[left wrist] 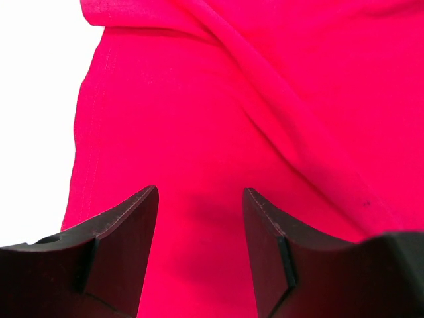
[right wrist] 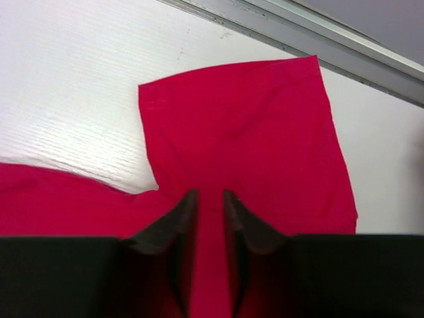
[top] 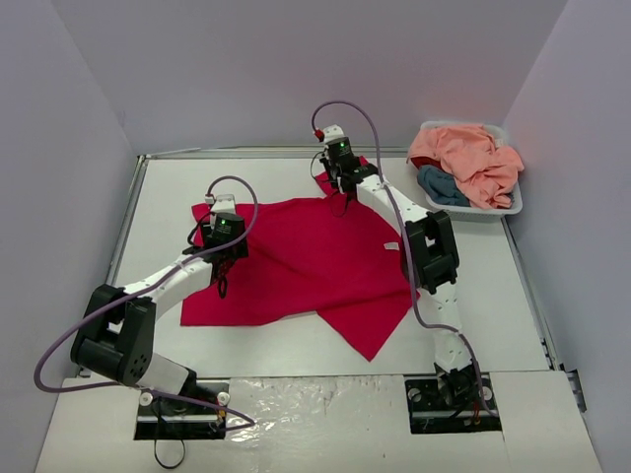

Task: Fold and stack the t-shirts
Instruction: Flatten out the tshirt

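Red shirt: I see the red shirt (top: 306,261) lying spread out in the middle of the table (top: 493,296). It is mostly flat, with some soft folds. One corner points toward the arms.

Left gripper: my left gripper (left wrist: 199,199) hangs over the left part of the red shirt. Its jaws stand wide apart. I see only red cloth under them and nothing held between them. A long fold runs across the cloth just past the fingers.

Right gripper: my right gripper (right wrist: 211,199) is above the far side of the red shirt, where the sleeve (right wrist: 252,126) starts. Its jaws are close together, with a thin strip of red cloth showing between them. I cannot tell if they pinch the cloth or just hang over it.

Sleeve: it lies flat on the white table, near the metal rail (right wrist: 298,26) at the far edge.

Basket: the white basket (top: 513,207) sits at the far right of the table, apart from the red shirt.

Other shirts: a peach shirt (top: 463,158) is heaped in the basket, and a teal shirt (top: 441,185) peeks out beneath it.
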`<state>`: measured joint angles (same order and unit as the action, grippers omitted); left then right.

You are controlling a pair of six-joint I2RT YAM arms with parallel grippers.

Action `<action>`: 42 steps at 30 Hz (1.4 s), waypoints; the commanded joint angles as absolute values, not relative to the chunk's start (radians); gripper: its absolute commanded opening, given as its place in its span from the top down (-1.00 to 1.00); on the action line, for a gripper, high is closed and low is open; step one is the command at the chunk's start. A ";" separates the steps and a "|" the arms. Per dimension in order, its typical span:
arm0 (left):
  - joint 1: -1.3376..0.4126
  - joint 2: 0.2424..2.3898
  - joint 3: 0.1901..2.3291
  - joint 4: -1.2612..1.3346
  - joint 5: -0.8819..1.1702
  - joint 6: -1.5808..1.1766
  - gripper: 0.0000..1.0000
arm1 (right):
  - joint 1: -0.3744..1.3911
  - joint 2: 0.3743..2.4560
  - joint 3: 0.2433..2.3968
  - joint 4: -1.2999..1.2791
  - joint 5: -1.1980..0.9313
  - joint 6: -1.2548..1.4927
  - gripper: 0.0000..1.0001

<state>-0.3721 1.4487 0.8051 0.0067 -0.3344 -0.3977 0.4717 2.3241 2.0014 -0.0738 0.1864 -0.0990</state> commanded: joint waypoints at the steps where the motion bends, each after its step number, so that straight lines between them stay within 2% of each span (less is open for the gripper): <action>1: -0.377 1.408 0.801 0.031 -0.353 -0.397 -0.05 | 0.430 2.246 1.968 -0.077 0.212 -0.037 0.80; 3: -0.377 1.410 0.801 0.031 -0.356 -0.399 -0.04 | 0.408 2.246 1.964 -0.083 0.210 -0.022 1.00; 42: -0.377 1.408 0.798 0.023 -0.373 -0.400 -0.05 | 0.322 2.460 1.983 -0.144 0.130 0.060 1.00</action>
<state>-0.3721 1.4487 0.7937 0.0063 -0.3492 -0.3981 0.3351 2.4409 1.9690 -0.1139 0.1394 0.0467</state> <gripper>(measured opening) 0.524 0.001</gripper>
